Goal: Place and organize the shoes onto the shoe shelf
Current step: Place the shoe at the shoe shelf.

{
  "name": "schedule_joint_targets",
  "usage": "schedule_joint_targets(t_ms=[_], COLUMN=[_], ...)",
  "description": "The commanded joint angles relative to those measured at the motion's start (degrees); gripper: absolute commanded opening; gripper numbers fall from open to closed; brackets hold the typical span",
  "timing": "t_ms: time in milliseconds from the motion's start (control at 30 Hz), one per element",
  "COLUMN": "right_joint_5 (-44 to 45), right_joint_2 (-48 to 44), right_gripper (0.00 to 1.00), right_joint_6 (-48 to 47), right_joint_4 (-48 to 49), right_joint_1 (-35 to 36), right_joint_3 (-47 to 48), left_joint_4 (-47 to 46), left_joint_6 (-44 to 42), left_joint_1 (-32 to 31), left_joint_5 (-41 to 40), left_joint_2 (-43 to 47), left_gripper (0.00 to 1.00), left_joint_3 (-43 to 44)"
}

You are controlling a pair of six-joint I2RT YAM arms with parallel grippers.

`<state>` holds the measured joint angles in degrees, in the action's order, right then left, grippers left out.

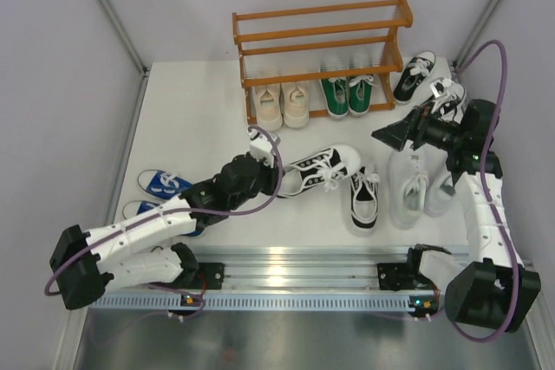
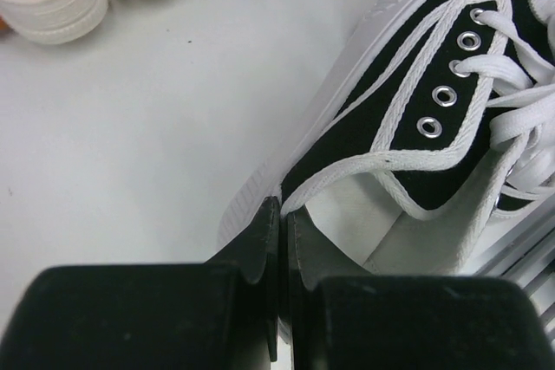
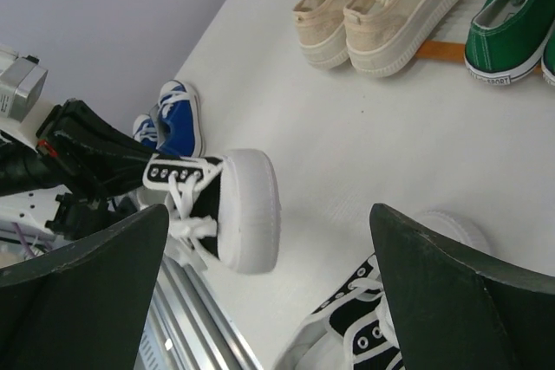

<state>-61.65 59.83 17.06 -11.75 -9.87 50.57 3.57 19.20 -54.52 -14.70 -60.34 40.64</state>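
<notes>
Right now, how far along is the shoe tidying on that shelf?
Done: beige pair and green pair sit on the shelf's bottom tier. In hand: the left pincer grips one black sneaker by its heel collar; the right pincer is open. Left: blue pair, white pair, another black sneaker and a black pair on the table.

Left arm (image 1: 147, 227) stretches low from the desk's near left corner toward its centre, with the left end effector (image 2: 279, 214) pinched shut on a black shoe's (image 2: 408, 127) heel rim. Right arm (image 1: 486, 205) runs along the right edge, wrist turned left, right end effector (image 1: 388, 136) spread wide.
</notes>
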Motion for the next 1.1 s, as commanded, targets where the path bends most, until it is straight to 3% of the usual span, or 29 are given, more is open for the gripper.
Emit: schedule_joint_targets(t_ms=[0, 200, 667, 1067], right_joint_5=[-2.0, -3.7, -5.7, -5.6], right_joint_2=[-2.9, -3.7, -5.5, -6.5], right_gripper=[0.99, 1.00, 0.99, 0.99], right_joint_6=[-1.1, -1.9, -4.9, -5.1], right_joint_4=[3.1, 5.6, 5.5, 5.2], right_joint_1=[-3.2, -6.8, -11.3, -14.2], right_joint_3=[-2.3, -6.4, -10.5, -10.9], left_joint_4=[-0.7, 5.7, 8.7, 10.4], left_joint_6=[6.1, 11.3, 21.5, 29.4], left_joint_1=[2.7, 9.2, 24.3, 30.4], left_joint_5=[-2.0, -2.5, 1.6, 0.0], left_joint_2=[4.3, 2.5, -16.8, -28.2], left_gripper=[0.00, 0.00, 0.00, 0.00], left_joint_3=[3.1, 11.5, 30.8, 42.5])
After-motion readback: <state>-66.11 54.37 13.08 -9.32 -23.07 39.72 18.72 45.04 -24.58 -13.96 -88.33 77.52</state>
